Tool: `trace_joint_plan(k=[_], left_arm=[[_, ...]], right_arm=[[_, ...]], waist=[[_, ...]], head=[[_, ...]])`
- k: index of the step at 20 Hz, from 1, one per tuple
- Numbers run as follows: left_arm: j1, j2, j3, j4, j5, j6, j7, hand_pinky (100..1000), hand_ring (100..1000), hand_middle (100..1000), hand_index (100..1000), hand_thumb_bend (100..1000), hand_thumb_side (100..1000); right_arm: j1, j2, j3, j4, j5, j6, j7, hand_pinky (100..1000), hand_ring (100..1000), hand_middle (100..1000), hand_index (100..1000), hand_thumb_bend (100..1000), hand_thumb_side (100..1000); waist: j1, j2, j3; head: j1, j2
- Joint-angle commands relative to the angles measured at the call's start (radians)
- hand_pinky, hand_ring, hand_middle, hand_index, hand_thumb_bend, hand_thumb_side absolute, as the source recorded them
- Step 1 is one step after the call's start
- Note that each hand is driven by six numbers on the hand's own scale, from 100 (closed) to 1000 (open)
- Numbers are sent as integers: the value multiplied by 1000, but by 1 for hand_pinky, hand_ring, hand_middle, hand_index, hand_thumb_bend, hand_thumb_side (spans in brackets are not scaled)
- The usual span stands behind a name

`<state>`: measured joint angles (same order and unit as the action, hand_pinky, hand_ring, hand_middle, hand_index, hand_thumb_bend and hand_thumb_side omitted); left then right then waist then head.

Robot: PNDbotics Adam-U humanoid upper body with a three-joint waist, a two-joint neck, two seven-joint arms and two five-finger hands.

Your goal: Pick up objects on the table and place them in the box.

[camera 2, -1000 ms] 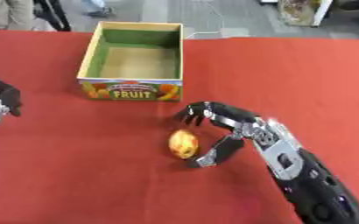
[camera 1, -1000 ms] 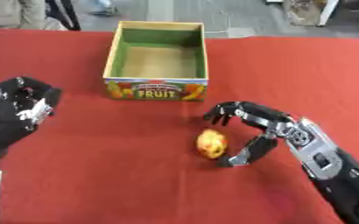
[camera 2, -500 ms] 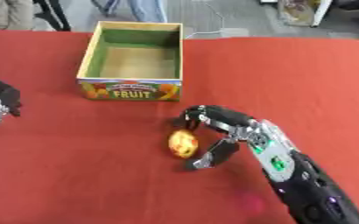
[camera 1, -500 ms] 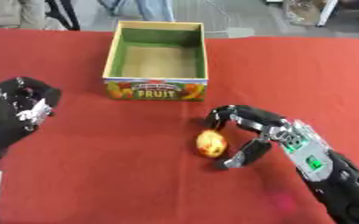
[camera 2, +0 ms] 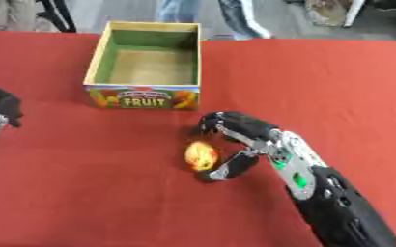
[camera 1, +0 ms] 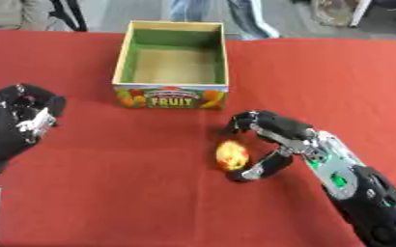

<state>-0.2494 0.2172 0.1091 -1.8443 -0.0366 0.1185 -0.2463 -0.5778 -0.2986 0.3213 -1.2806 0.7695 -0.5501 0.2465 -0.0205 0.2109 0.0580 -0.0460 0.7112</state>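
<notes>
A small yellow-and-red fruit (camera 1: 232,154) lies on the red table, in front of the box. My right hand (camera 1: 284,137) cups it from the right. Its fingers (camera 1: 245,120) arch over the fruit's far side and its thumb (camera 1: 254,171) reaches under the near side, close to the fruit. The hand is open around the fruit and I see no clear contact. The open cardboard fruit box (camera 1: 171,99), green inside, looks empty. My left hand (camera 1: 22,120) rests open at the left edge, far from the fruit.
The red tablecloth (camera 1: 108,193) covers the whole table. People's legs (camera 1: 210,12) stand beyond the far edge, behind the box.
My right hand's thumb has swung in towards the fruit's near side. The fruit, the box and my left hand have stayed put.
</notes>
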Motion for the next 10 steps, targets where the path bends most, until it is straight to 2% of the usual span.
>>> trace_joint_plan(k=[1,6,10], left_arm=[[-8,5,0,-11,2,-1,-2,465,514,513,577,448,371],[-8,5,0,-11,2,-1,-2,465,513,513,577,448,371],[-9,5,0,-11,2,-1,-2,465,513,513,577,448,372]], right_arm=[[-14,-6,-1,3,34,-2,-22,554,622,586,730,501,199],[-15,-6,1,1,63,-11,-47,464,549,510,656,384,102],[-15,-6,3,4,78,-14,-58,384,490,447,577,278,100]], waist=[[2,-15,0],[3,-16,-1],[3,-16,-1]], head=[[-1,7],[-1,7],[-1,7]])
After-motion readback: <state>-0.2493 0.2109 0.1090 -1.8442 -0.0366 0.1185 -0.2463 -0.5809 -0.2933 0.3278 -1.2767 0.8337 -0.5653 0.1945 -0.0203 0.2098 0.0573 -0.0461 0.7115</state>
